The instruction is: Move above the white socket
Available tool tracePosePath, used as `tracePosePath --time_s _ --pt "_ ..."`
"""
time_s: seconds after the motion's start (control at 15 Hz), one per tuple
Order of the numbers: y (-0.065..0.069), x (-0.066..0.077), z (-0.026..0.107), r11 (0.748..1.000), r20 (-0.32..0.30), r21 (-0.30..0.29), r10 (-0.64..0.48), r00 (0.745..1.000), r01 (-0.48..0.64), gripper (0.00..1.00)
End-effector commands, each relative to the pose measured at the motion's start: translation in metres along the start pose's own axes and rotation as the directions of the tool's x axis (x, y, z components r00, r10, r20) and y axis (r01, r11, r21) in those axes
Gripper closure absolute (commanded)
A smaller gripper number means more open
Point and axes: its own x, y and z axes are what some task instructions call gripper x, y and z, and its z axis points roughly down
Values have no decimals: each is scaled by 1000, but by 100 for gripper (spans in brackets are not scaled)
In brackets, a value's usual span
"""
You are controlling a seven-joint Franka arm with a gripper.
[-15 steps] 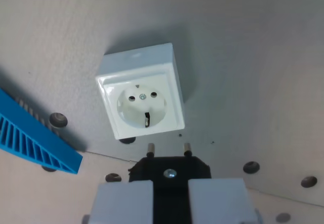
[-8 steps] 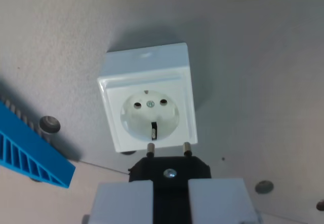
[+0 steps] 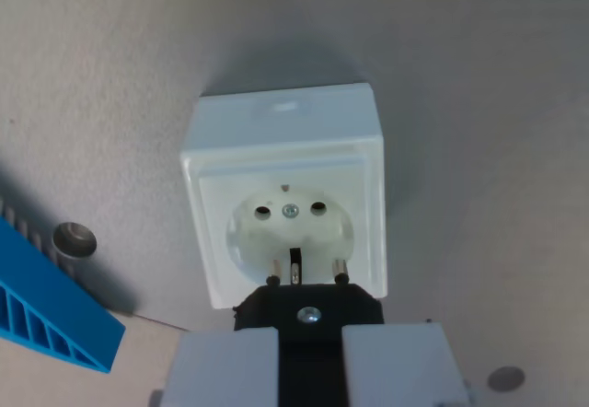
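Grey board (image 3: pixel 479 103): white socket (image 3: pixel 285 200), blue rack (image 3: pixel 46 315) beside.

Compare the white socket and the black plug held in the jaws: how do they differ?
The white socket is large and rests on the grey surface; the black plug is smaller and gripped by the jaws. The socket has two holes; the plug has two metal pins. Both have a central screw.

close wrist view, down onto white socket (image 3: pixel 287 204)
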Motion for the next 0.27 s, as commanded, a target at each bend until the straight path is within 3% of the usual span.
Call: tracePosePath --time_s 0.07,0.27 --pt "-5 -7 8 996 -92 -74 -54 994 48 100" --pt "-6 -9 11 996 -92 -74 -51 995 44 100"
